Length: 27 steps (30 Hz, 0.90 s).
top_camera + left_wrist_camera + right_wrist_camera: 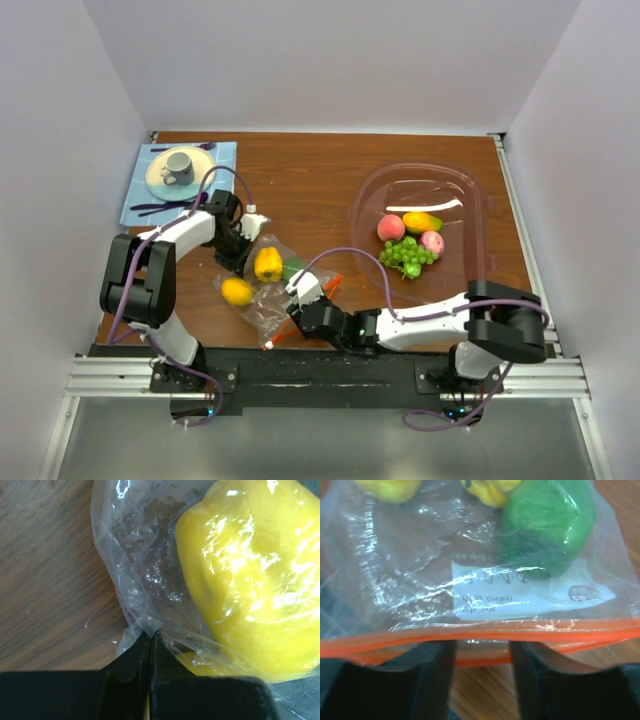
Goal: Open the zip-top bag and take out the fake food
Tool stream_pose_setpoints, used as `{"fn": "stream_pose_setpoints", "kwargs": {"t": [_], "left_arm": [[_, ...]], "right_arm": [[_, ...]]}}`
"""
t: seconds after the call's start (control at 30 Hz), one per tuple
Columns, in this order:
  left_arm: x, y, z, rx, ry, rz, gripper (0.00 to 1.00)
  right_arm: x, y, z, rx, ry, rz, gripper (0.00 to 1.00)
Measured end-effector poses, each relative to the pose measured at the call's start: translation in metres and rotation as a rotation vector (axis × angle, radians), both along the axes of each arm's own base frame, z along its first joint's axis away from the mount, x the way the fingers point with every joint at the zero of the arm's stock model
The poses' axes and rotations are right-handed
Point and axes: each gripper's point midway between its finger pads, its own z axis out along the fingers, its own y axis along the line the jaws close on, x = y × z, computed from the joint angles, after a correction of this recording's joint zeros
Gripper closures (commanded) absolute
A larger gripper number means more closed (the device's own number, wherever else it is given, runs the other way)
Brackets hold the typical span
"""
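- Wooden table carries the zip-top bag at its near left-centre, between both grippers.
- Left gripper is pinched tight on the bag's corner film, beside yellow fake food.
- Right gripper stands parted, with the orange zip strip lying across its fingertips.

A brown wood-grain tabletop fills the middle of the top view. On it, at the upper left, lies a light blue rectangular placemat. At the right sits a large pink-tinted clear oval plastic tub. Near the lower centre rests a crinkly clear zip-top bag with an orange strip.
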Motion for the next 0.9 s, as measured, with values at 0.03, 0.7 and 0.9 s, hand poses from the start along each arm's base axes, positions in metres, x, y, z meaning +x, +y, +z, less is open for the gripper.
{"fn": "stream_pose_setpoints", "kwargs": {"t": [0.03,0.7,0.9], "left_arm": [[0.0,0.0,0.0,0.0,0.0,0.0,1.0],[-0.003,0.0,0.0,-0.006,-0.008,-0.019,1.0],[-0.004,0.0,0.001,-0.011,-0.01,-0.034,1.0]], "right_arm": [[0.002,0.001,-0.003,-0.009,-0.007,-0.007,0.31],[0.114,0.012,0.014,-0.089,-0.243,-0.318,0.01],[0.123,0.016,-0.011,-0.131,-0.218,-0.302,0.01]]}}
